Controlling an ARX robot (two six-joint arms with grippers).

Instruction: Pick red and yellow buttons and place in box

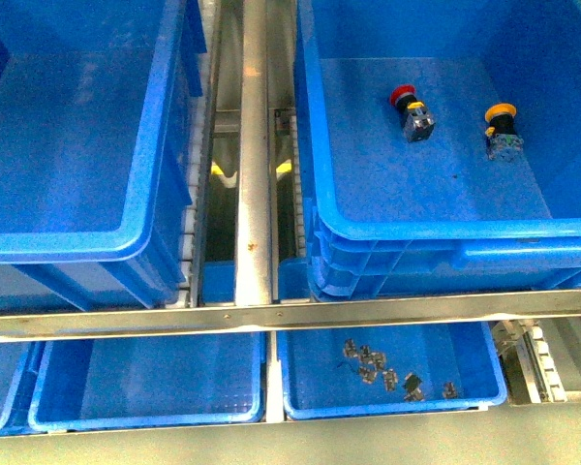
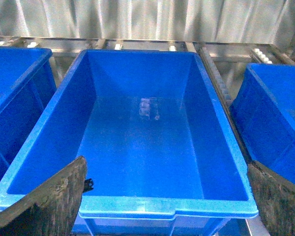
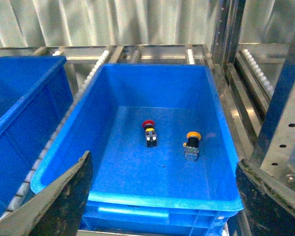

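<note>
A red button (image 1: 410, 107) and a yellow button (image 1: 501, 126) lie on their sides on the floor of the large deep blue crate (image 1: 445, 230) at the right. They also show in the right wrist view, the red button (image 3: 148, 132) beside the yellow button (image 3: 191, 144). My right gripper (image 3: 163, 161) is open and empty, above this crate's near rim (image 3: 137, 200). The other large blue box (image 1: 68, 244) at the left is empty. My left gripper (image 2: 165, 164) is open and empty above its near rim (image 2: 167, 205). Neither arm shows in the front view.
A metal roller rail (image 1: 254, 145) runs between the two crates. A metal bar (image 1: 290, 312) crosses in front. Below it are shallow blue trays: an empty one (image 1: 145, 418) and one (image 1: 484, 399) holding several small metal parts (image 1: 382, 368). A perforated metal post (image 3: 285, 113) stands beside the right crate.
</note>
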